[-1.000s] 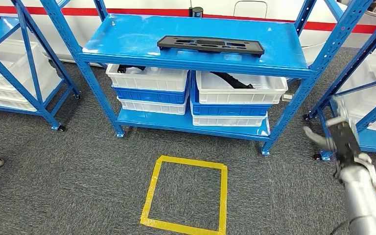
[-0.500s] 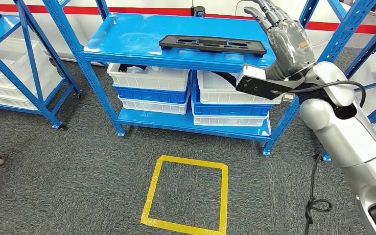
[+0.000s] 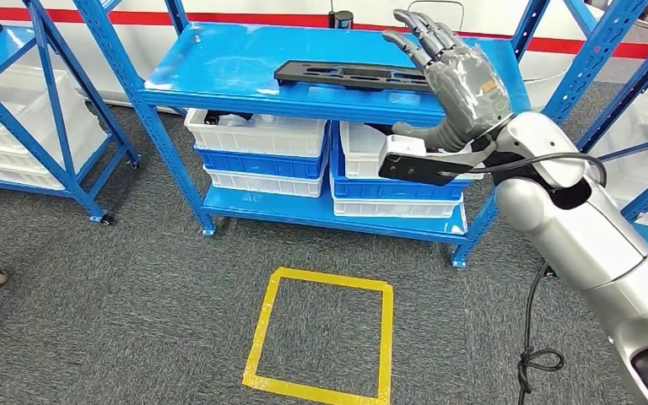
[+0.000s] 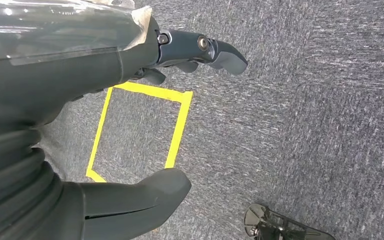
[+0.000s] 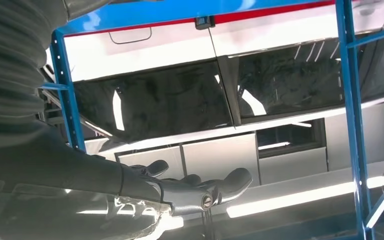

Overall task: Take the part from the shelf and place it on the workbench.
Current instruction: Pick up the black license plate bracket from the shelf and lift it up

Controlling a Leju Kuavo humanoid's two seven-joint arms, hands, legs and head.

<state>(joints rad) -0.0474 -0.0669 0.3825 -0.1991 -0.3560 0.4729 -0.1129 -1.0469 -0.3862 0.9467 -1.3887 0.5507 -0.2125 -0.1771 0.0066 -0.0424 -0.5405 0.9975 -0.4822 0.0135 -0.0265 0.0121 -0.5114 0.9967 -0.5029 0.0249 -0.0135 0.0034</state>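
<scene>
Part [image 3: 350,75]: long, flat, black, with cut-out slots along its length, lying flat on the top level of the blue shelf [image 3: 219,63], toward the right half. Right robot hand [image 3: 456,80] raised above the part's right end in the head view, fingers spread and empty, pointing upward; contact with the part not clear from this angle. Silver right arm [image 3: 574,228] entering from lower right, a dark cable looping beside it. On the lower levels, white and blue bins [image 3: 261,148] stacked in two columns, dark items visible inside the upper ones. On the grey carpet in front, a square of yellow tape [image 3: 321,337]. In the right wrist view, the right hand's fingers extended against dark windows and a blue frame post [image 5: 352,115]. In the left wrist view, left robot hand [image 4: 145,125] hanging over the carpet with thumb and fingers apart, holding nothing, the yellow tape square between them.
</scene>
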